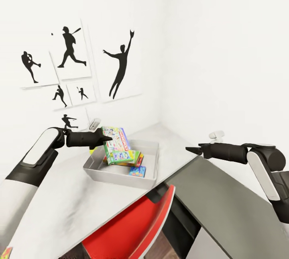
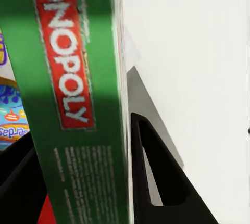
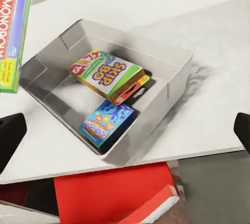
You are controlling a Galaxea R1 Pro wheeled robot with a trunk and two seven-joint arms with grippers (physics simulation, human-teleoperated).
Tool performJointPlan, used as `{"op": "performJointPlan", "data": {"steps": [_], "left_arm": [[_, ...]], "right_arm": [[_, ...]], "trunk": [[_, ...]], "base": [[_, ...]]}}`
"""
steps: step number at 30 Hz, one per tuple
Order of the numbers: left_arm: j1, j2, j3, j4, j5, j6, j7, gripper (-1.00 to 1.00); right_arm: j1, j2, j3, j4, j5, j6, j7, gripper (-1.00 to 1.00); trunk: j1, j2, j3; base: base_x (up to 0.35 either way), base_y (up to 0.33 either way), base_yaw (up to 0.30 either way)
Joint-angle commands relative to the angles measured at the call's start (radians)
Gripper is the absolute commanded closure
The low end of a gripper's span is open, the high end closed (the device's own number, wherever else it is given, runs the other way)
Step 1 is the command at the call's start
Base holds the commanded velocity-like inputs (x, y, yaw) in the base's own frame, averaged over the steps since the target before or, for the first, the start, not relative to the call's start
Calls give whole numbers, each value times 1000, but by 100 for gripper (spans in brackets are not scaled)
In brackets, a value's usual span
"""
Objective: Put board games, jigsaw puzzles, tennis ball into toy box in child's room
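Observation:
My left gripper [image 1: 105,138] is shut on a green Monopoly board game [image 1: 116,144], holding it tilted on edge over the grey toy box [image 1: 116,178] on the table [image 1: 72,206]. Close up, the green Monopoly box [image 2: 78,104] sits between the dark fingers [image 2: 151,172]. Inside the toy box [image 3: 177,78] lie a Skip-Bo game [image 3: 107,73] and a smaller blue game box [image 3: 107,122]. The Monopoly box [image 3: 13,31] hangs over the tray's rim. My right gripper [image 1: 188,149] is open and holds nothing, hovering to the right of the toy box.
A red-and-white chair [image 1: 132,231] is tucked under the table's front edge. The darker grey corner section [image 1: 224,206] runs under my right arm. White walls with black sports silhouettes [image 1: 68,50] close off the corner. A multicoloured scrap [image 1: 6,253] shows at the picture's lower left edge.

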Motion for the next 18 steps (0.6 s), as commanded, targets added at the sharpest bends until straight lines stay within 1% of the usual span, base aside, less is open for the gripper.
{"op": "performJointPlan", "data": {"steps": [1,4,6,8,9,10,15,18], "left_arm": [[-2,-3,-3,0,6,0,10,100],[-15,-11,-6,5,4,0,11,100],[-30,-16,-8,34,2,0,17,100],[-36,-28,-8,49,4,0,51,100],[-40,-40,-7,55,6,0,76,100],[-43,-45,-7,58,6,1,85,100],[-53,-53,-7,61,6,1,103,100],[-53,-53,-7,61,6,0,104,100]], "right_arm": [[-1,-1,0,-1,6,3,7,-100],[-1,-1,0,-1,6,3,7,-100],[-1,-1,0,-1,6,3,7,-100],[-2,-1,0,-1,7,3,7,-100],[-2,-2,-1,-1,7,3,7,-100],[-2,-2,-2,-1,7,3,7,-100],[-2,-2,-3,-1,7,3,7,-100],[-2,-2,-3,-1,7,3,7,-100]], "trunk": [[1,-2,-2],[1,-2,-2],[1,-2,-2],[1,-2,-2],[1,-2,-2],[1,-2,-2],[1,-2,-2],[1,-2,-2]], "base": [[0,0,292],[0,0,294],[0,0,296],[0,0,296],[8,5,296],[70,38,296],[250,82,296],[151,22,296]]}}
